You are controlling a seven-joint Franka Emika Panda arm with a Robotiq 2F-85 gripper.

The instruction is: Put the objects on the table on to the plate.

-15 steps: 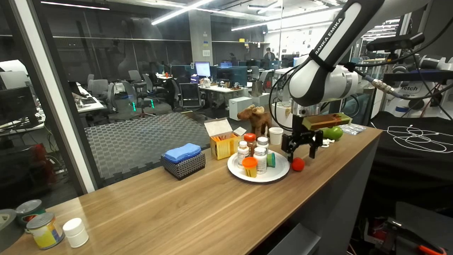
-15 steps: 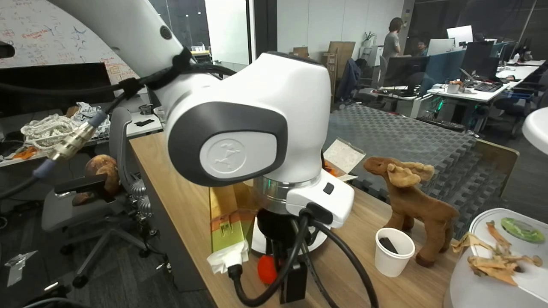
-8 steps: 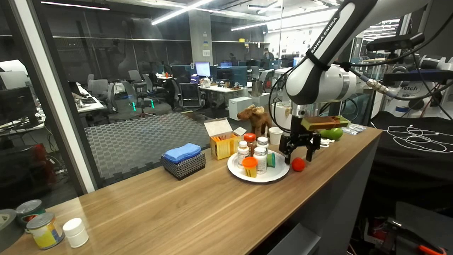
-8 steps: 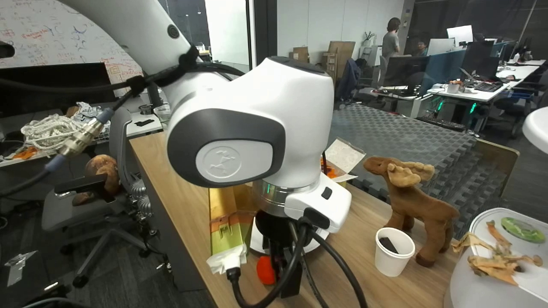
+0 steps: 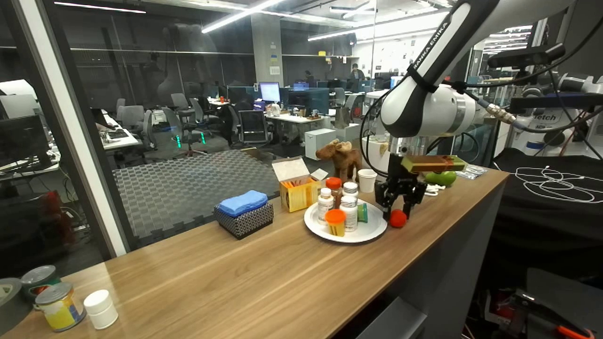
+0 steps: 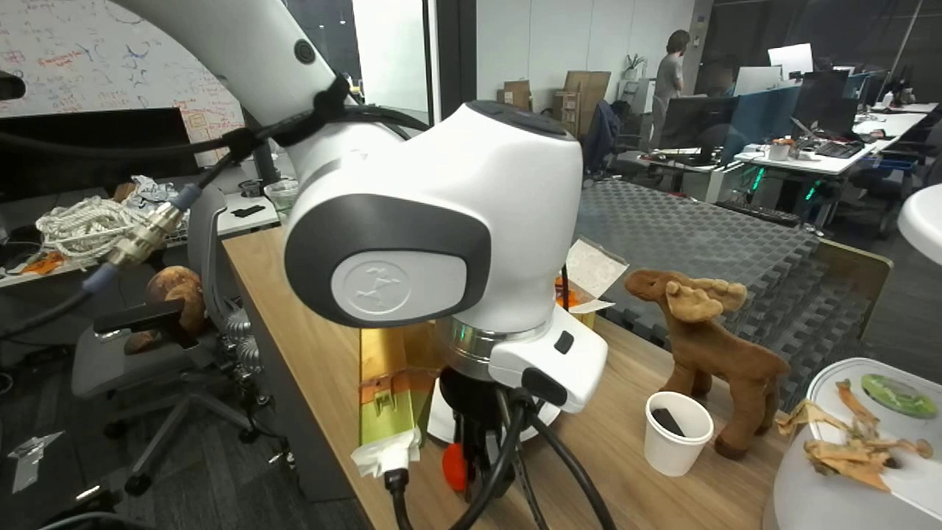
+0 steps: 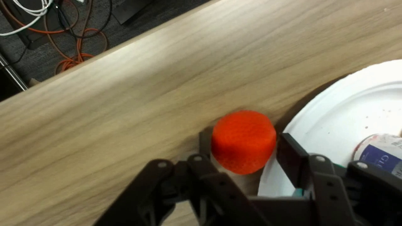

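Note:
A small round red piece rests on the wooden table beside the white plate. My gripper reaches down over the red piece, with a finger close against either side of it; the jaws are still closing on it. In the wrist view the right-hand finger overlaps the plate's rim. On the plate stand white bottles, a red-lidded bottle, an orange cup and a green cup. A white jar stands far off at the near left.
Behind the plate are a yellow carton, a paper cup and a plush moose. A dark box with blue cloth is left of it. Cans stand near the white jar. The table edge runs close to the red piece.
The jaws have drawn in from wide apart to the sides of the red piece. The plate and its contents, and the red piece, have shifted very slightly right in an exterior view.

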